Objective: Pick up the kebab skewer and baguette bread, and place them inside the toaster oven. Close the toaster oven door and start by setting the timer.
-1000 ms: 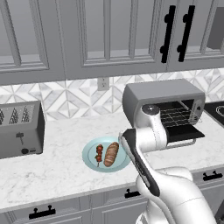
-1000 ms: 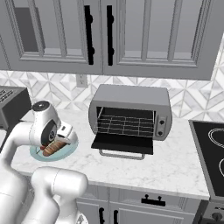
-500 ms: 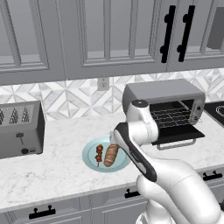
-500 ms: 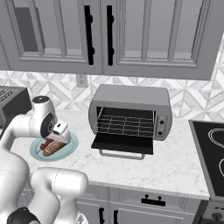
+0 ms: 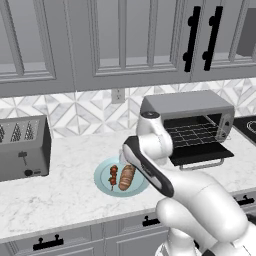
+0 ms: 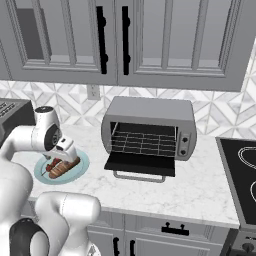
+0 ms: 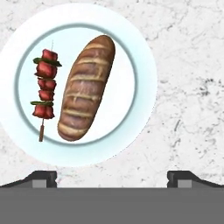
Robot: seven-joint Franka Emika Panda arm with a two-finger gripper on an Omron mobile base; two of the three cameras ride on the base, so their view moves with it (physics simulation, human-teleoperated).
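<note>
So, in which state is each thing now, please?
toaster oven door: open, folded down flat
toaster oven: rack bare
kebab skewer: lying on plate, beside the bread
baguette bread: lying on plate
hand: open, above the plate, holding nothing

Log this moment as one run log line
gripper: open, above plate | kebab skewer, baguette bread: on plate | toaster oven door: open
</note>
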